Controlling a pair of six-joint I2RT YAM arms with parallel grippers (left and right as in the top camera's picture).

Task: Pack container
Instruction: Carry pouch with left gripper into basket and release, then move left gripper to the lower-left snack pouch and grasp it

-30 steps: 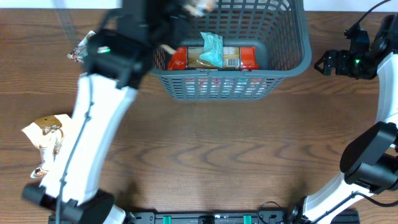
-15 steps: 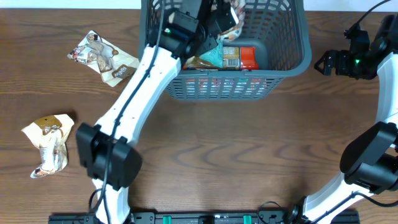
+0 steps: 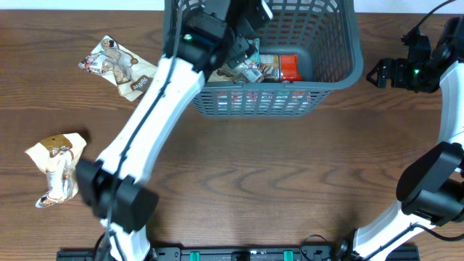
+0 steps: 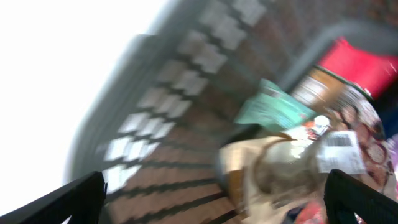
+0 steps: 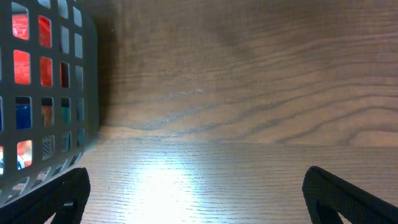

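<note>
The container (image 3: 341, 65) is a dark grey-blue slotted basket at the top middle of the table. My left gripper (image 3: 252, 20) hangs over its inside, open and holding nothing. A tan and white snack packet (image 3: 245, 71) lies loose in the basket beside a teal packet (image 3: 251, 49) and a red packet (image 3: 289, 67). The blurred left wrist view shows that tan packet (image 4: 286, 168) below my left gripper (image 4: 214, 202), apart from both fingers. My right gripper (image 3: 374, 75) stands open just right of the basket. In the right wrist view the gripper (image 5: 199, 199) has only bare table between its fingers.
Two loose snack packets lie on the wooden table at the left: one (image 3: 117, 65) near the basket's left wall, another (image 3: 55, 168) further toward the front. The basket wall (image 5: 43, 93) stands close on the left of my right gripper.
My left gripper has gone from shut to open over the basket. The tan packet it held has dropped onto the packets inside. The right arm has stayed still.
</note>
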